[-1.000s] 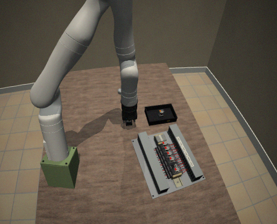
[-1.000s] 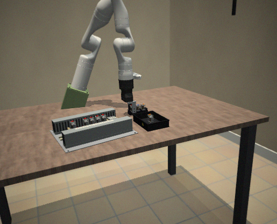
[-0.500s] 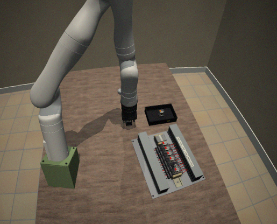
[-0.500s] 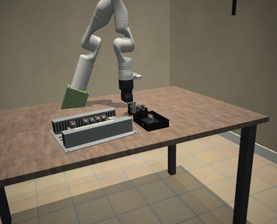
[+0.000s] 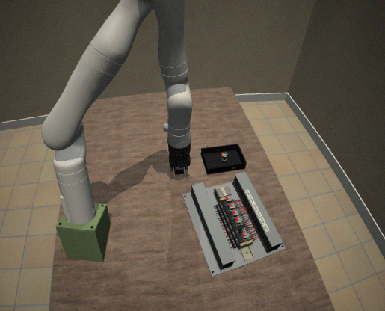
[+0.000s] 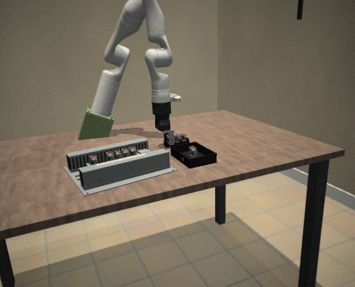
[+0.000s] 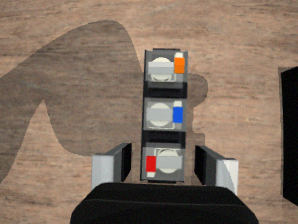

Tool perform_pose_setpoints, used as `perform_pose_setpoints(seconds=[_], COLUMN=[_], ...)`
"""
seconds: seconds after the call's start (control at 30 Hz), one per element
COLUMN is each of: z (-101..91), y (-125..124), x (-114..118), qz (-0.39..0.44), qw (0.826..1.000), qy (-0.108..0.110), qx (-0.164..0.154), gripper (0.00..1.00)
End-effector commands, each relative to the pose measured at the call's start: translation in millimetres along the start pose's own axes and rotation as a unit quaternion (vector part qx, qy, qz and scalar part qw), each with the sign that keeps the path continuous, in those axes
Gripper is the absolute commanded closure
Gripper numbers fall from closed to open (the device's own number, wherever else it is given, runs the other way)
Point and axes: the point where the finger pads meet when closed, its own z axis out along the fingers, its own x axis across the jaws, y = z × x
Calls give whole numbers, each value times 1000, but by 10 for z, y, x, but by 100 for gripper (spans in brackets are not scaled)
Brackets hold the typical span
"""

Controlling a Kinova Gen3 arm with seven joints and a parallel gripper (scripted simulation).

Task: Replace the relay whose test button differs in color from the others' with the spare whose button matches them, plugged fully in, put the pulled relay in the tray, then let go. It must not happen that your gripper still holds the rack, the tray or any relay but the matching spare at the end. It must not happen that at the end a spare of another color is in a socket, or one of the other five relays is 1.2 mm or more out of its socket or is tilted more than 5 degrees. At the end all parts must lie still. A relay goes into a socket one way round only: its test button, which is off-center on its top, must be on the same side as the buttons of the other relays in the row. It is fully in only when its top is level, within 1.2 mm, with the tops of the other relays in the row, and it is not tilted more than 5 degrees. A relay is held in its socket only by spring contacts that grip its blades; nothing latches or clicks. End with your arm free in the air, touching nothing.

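Observation:
My gripper (image 5: 179,170) (image 6: 168,137) (image 7: 163,158) is open, with its fingers on either side of the red-button spare (image 7: 168,161), not touching it in the wrist view. That spare sits at the near end of a black holder (image 7: 164,90), its button to the left. A blue-button spare (image 7: 160,114) and an orange-button spare (image 7: 161,69) have theirs to the right. A pulled relay (image 5: 223,158) (image 6: 193,152) with an orange button lies in the black tray (image 5: 217,171) (image 6: 203,162). The socket row holds several red-button relays (image 5: 238,220) (image 6: 109,155) and one empty socket (image 5: 241,227).
Two grey wire ducts (image 5: 211,224) (image 6: 124,169) flank the socket row on a grey plate (image 5: 202,239). The tray stands beside the holder, and its edge shows at the right of the wrist view (image 7: 291,135). The arm's green base (image 5: 83,241) (image 6: 96,127) is farther off.

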Motion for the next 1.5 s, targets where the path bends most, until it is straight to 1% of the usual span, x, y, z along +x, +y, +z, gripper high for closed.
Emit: perform_pose_setpoints(seconds=[0.0,0.7,0.73,1.2,1.27,1.3,1.47], z=[-11,-30,-23,-40,-40,-34,-38], y=[-14,-24,-9,-29,-29,-11,-19], x=[-16,-20,15,-28,-28,12,-4], qz=[2,2,-1,2,2,-2,-1], qw=[1000,1000,1000,1000,1000,1000,1000], qy=[0,-1,3,-1,-1,3,2], qx=[0,0,0,0,0,0,0], gripper=[0,0,0,0,0,0,0])
